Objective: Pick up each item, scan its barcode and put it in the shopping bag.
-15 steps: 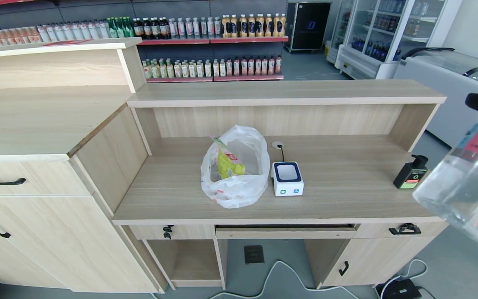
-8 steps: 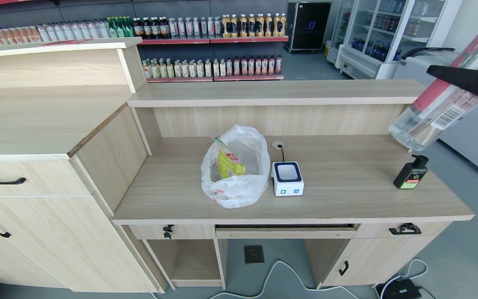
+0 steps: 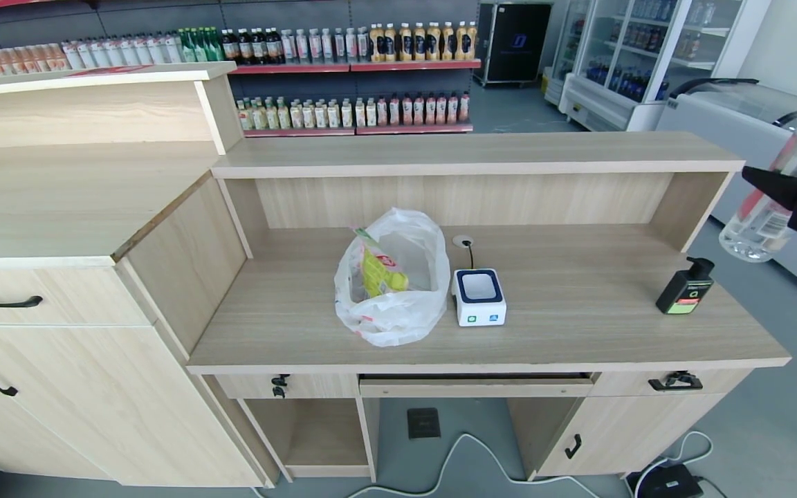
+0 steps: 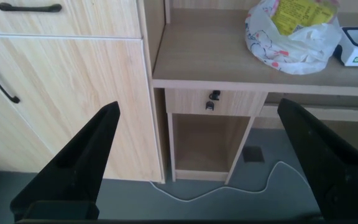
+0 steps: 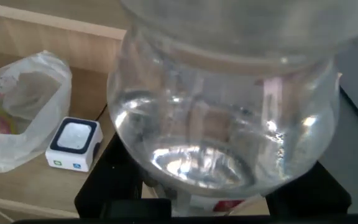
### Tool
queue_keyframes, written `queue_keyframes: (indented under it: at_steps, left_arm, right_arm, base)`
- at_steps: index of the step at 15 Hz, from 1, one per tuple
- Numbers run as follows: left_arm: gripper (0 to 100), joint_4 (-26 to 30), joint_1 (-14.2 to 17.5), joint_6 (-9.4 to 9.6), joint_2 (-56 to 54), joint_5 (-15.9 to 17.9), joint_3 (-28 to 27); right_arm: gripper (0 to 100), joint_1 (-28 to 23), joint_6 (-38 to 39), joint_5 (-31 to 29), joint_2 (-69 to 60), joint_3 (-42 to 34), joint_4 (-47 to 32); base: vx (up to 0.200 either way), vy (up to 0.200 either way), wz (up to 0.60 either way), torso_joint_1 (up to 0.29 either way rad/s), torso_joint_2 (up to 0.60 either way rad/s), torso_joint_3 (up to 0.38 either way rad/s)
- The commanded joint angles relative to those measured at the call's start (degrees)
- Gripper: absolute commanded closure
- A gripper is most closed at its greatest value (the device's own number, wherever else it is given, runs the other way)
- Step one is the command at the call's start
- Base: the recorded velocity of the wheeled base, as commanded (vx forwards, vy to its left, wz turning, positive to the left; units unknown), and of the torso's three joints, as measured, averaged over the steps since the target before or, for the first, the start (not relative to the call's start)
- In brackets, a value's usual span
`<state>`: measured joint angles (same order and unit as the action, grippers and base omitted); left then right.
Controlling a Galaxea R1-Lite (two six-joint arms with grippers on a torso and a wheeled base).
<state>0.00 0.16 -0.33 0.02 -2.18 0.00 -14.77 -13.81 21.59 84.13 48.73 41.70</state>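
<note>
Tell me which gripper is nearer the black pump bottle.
Right. The right gripper, shut on the clear bottle, hangs just above and right of the pump bottle. The left gripper, open, sits low before the desk's left end, far off.

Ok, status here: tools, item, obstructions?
Left tool open, empty. Right tool shut on water bottle, off right end of desk. Pump bottle stands between it and scanner.

One bag [image 3: 388,315] on the desk [image 3: 578,325], with one yellow packet [image 3: 382,273] inside. One scanner [image 3: 479,297] at the bag's 3 o'clock. One pump bottle [image 3: 684,288] farther out at 3 o'clock. One clear bottle [image 3: 758,228] in the air at the scanner's 2 o'clock. Four black handles [image 3: 6,301] on the cabinets. Two shelf rows [image 3: 343,45] at 12 o'clock, their bottles too many to count.
</note>
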Motion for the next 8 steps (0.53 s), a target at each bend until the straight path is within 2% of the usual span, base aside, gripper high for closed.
queue_keyframes:
  at_steps: [1,3,5,8]
  left_arm:
    - [0,0.00,-0.07,-0.02,-0.02,-0.02,0.00]
    - [0,0.00,0.02,-0.02,-0.02,-0.02,0.00]
    - [0,0.00,-0.07,-0.02,-0.02,-0.02,0.00]
    - [0,0.00,0.02,-0.02,-0.02,-0.02,0.00]
  right_arm:
    - [100,-2.10,-2.36,0.03,3.15,-1.26,1.71]
    - [100,-3.15,-4.73,-0.06,4.55,-1.26,1.71]
    - [100,-3.24,-4.65,-0.23,5.26,-1.09,1.89]
    - [100,-2.98,-4.73,-4.98,6.66,-1.18,3.56]
  base:
    - [0.000,0.000,0.00,0.000,0.00,0.000]
    - [0.000,0.000,0.00,0.000,0.00,0.000]
    - [0.000,0.000,0.60,0.000,0.00,0.005]
    - [0.000,0.000,0.60,0.002,0.00,0.004]
